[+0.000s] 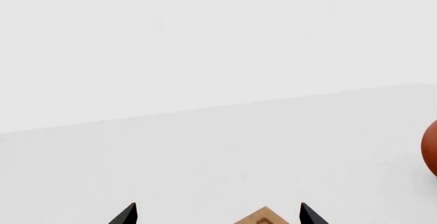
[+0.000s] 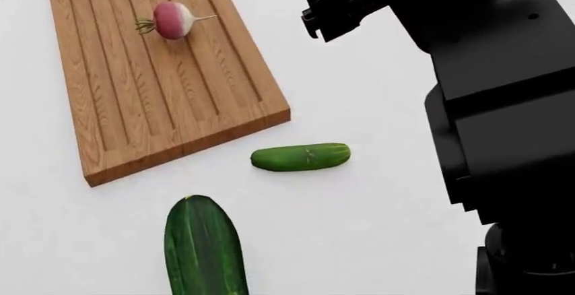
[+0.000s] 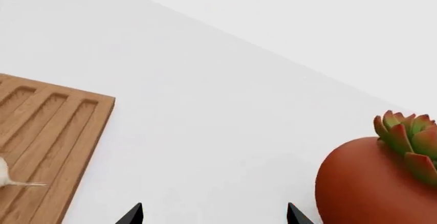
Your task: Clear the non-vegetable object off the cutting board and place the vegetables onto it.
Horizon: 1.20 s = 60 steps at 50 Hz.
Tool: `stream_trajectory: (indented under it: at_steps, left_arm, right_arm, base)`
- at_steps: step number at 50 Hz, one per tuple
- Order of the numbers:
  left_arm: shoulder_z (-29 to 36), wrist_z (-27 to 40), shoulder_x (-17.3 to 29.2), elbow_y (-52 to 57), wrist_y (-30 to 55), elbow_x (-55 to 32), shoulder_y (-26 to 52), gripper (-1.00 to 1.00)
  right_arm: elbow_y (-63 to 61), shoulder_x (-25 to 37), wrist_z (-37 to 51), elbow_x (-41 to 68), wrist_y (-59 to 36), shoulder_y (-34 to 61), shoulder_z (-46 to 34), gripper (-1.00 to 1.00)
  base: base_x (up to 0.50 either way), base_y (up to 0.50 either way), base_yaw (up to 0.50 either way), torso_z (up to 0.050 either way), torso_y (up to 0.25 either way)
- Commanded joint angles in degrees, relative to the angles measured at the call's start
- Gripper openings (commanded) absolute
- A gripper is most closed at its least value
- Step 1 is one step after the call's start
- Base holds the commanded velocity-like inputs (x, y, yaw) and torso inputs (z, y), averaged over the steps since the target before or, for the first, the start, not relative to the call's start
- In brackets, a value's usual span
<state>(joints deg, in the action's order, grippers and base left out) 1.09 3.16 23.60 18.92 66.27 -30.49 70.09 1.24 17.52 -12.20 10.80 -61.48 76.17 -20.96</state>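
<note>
The radish-like pink-red bulb [image 2: 172, 20] lies on the far part of the grooved wooden cutting board [image 2: 134, 106]. The small green cucumber [image 2: 300, 157] lies on the white table just off the board's near right corner. The large dark-green cucumber [image 2: 205, 248] lies nearer, partly cut off by the frame. My right gripper [image 3: 214, 216] is open and empty above the table beside the board [image 3: 48, 132]; the bulb's white tip [image 3: 8, 179] shows at the edge. My left gripper [image 1: 218, 216] is open and empty, with a board corner [image 1: 263, 218] between its fingertips.
A red-brown round pot [image 3: 362, 188] holding a succulent [image 3: 410, 137] stands on the table close to my right gripper; its edge also shows in the left wrist view [image 1: 430, 147]. My black right arm [image 2: 485, 73] fills the right side of the head view.
</note>
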Motion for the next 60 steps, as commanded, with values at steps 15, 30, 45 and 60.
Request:
stream_trajectory:
  at_steps: [15,30,45,60]
  left_arm:
    - [-1.02,1.03,0.04,0.03,0.11,-0.50,0.32,1.00]
    - [-1.78,1.45,0.61,0.64,0.20,-0.88,-0.29,1.00]
    - [-2.26,1.99,1.13,1.57,1.25,-1.49,0.23,1.00]
    - [-2.84,2.23,1.67,1.76,1.40,-1.89,0.26,1.00]
  right_arm:
    - [7.05,-2.93,-6.88,3.16,4.29,2.07,-3.79,1.00]
    - [21.43,-9.09,-11.67,2.73,12.28,7.55,-8.75,1.00]
    - [33.83,-15.29,-14.75,3.54,19.78,11.24,-11.01,1.00]
    - [40.75,-17.20,-11.67,15.80,24.80,12.42,-20.34,1.00]
  base:
    - [0.00,0.00,0.00,0.000,0.000]
    - [0.00,0.00,0.00,0.000,0.000]
    - [0.00,0.00,0.00,0.000,0.000]
    - [0.00,0.00,0.00,0.000,0.000]
